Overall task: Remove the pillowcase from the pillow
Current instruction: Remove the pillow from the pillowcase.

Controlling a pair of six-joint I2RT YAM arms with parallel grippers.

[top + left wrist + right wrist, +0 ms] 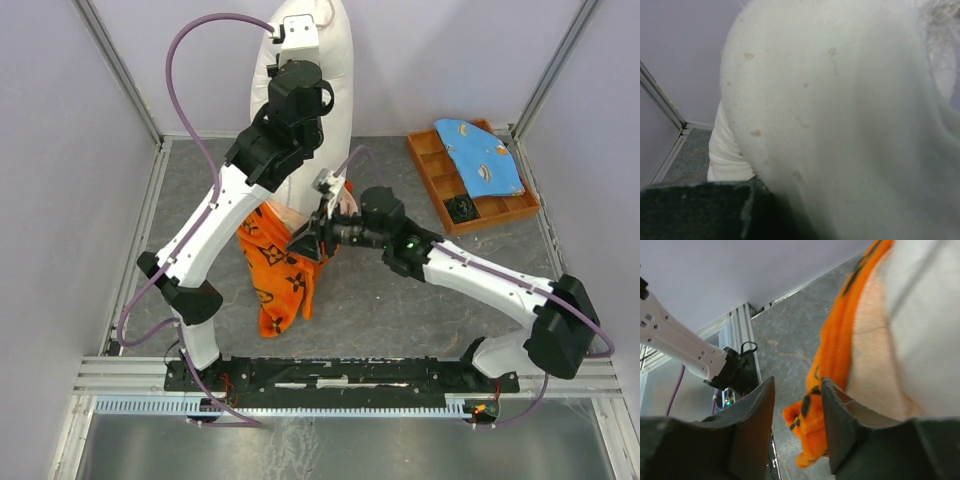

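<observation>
The white pillow (335, 95) stands upright at the back, held up by its top end. My left gripper (297, 35) is shut on that top end; in the left wrist view the pillow (840, 110) fills nearly everything and hides one of the jaws. The orange pillowcase (277, 268) with black motifs hangs bunched round the pillow's lower end, down to the table. My right gripper (313, 238) is at the pillowcase's right edge. Its jaws (797, 382) stand apart, with the pillowcase (837, 355) against the right finger and the pillow (927, 300) beyond it.
A wooden compartment tray (432, 185) sits at the back right with a light-blue patterned cloth (480, 155) draped over it and a small dark object (462, 208) in one compartment. Purple walls and metal frame rails (120, 215) close in the grey table (400, 310).
</observation>
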